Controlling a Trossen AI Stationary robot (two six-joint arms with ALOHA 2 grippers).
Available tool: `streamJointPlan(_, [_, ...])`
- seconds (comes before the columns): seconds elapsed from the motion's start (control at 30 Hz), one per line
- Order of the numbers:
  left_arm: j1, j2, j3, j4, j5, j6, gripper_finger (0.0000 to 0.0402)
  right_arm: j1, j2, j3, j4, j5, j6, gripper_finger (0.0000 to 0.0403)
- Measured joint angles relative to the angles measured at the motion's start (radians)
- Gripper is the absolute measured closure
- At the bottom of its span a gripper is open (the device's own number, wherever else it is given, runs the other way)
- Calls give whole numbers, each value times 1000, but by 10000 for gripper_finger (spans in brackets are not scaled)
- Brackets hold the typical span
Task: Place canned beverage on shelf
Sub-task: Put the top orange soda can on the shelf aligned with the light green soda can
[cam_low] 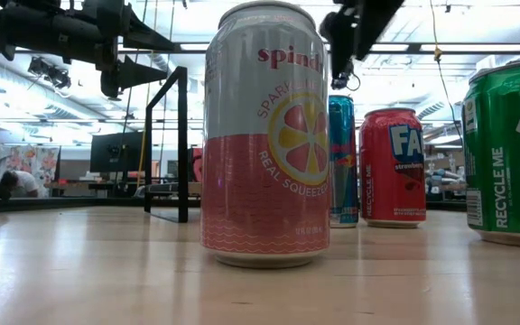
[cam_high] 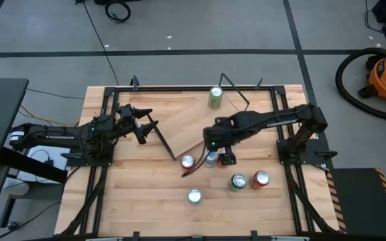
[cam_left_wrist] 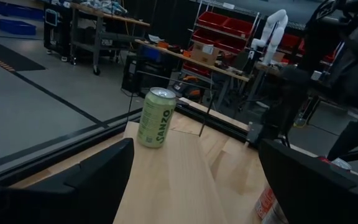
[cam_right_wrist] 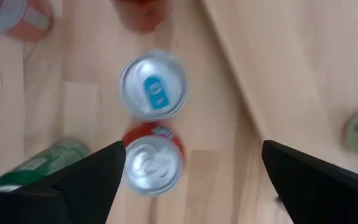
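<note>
right gripper hangs over the cluster of cans near the table's middle, fingers spread wide and holding nothing; in the right wrist view both dark fingers stand well apart with bare tabletop and can tops between them. directly below it, a slim blue-tabbed can and a red can stand upright, touching or almost so. no contact between fingers and either can is visible

left gripper sits over the left end of the shelf, fingers also released and wide, empty. from its wrist view the light-wood board runs away between the fingers toward the far edge

shelf lies flat on the table, angled, with its black rod frames at both short ends. one pale green can stands upright on its far right part, near the far frame

other cans off the shelf, on the near part of the table: a pink-and-white can nearest the front, a green can and a red can with white lettering just beside each other at right. in the low view the pink-and-white can fills the middle, upright
</note>
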Motion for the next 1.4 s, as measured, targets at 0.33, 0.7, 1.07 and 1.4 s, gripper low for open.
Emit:
streamJointPlan(0.33, [0,0,0,0,0,-7,45,53,-38,-161,46,-1,121,5])
streamJointPlan(0.7, [0,0,0,1,0,10,45,62,-38,-221,99,-2,142,3])
streamJointPlan(1.07, [0,0,0,1,0,20,45,62,-38,-311,199,-26,133,3])
streamJointPlan(1.4, [0,0,0,2,0,19,45,44,-38,-424,320,-34,81,3])
